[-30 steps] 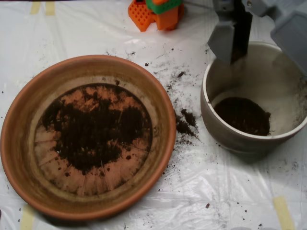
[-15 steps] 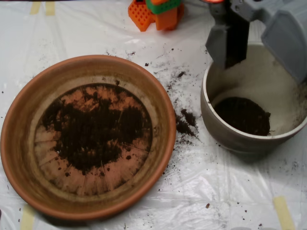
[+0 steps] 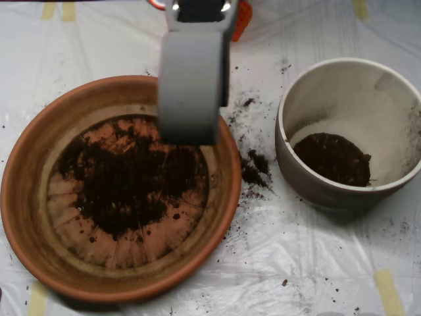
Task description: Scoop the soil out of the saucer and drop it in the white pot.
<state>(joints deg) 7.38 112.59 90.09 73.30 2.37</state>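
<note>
My scoop (image 3: 189, 89) hangs over the saucer's (image 3: 39, 164) upper rim; soil (image 3: 125, 184) lies below-left of it (shells' state: cannot tell).

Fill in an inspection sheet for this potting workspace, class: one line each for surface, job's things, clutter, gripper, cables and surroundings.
Surface: clear plastic sheet over the table, wrinkled, taped with yellow strips.
Job's things: terracotta saucer at left holds a patchy layer of soil; white pot at right has a soil heap in its bottom.
Clutter: spilled soil on the sheet between saucer and pot, with scattered crumbs.
Gripper: grey scoop above the saucer's upper edge.
Cables: nothing seen.
Surroundings: orange part at the top edge.
</note>
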